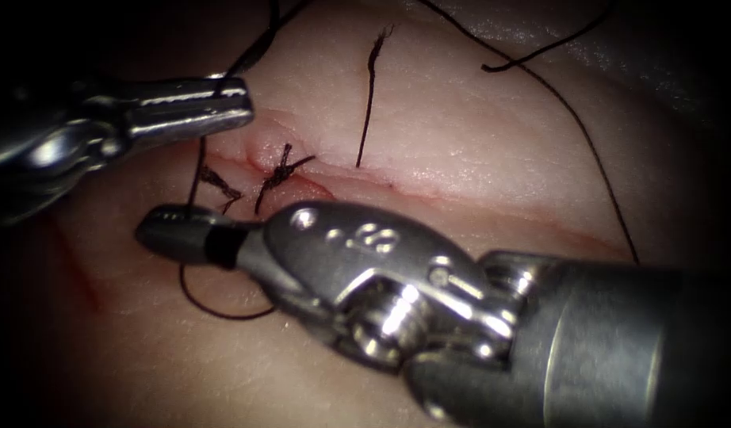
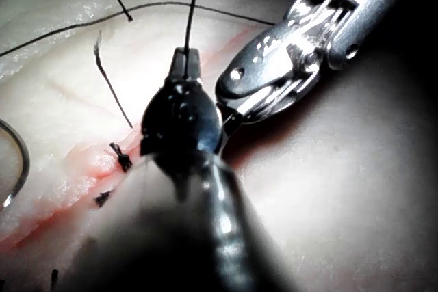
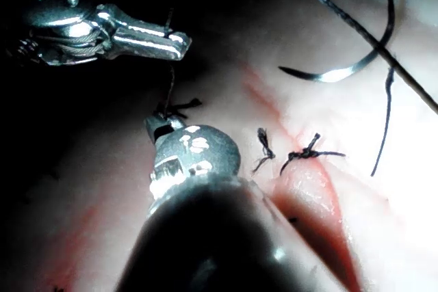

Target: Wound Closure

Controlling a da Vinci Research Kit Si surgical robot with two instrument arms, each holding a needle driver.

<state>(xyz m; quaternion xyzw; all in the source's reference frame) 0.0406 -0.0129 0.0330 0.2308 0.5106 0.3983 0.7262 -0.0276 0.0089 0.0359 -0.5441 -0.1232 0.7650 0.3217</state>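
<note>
Pale tissue [image 1: 476,135] is seen across the field, its cut [image 1: 365,186] running reddened from left to right, with two knotted stitches [image 1: 280,170] tied over its left part and a loose cut end of thread [image 1: 369,95] laid just beyond it. At the left, the left tool [image 1: 231,103] is seen with jaws closed on the thread [image 1: 197,170], which is carried down to the right tool [image 1: 155,230], whose jaws are likewise closed on the strand before it loops onto the tissue below. The needle [image 3: 328,73] is found free on the tissue surface in the right wrist view, held by neither tool and not in the tissue.
</note>
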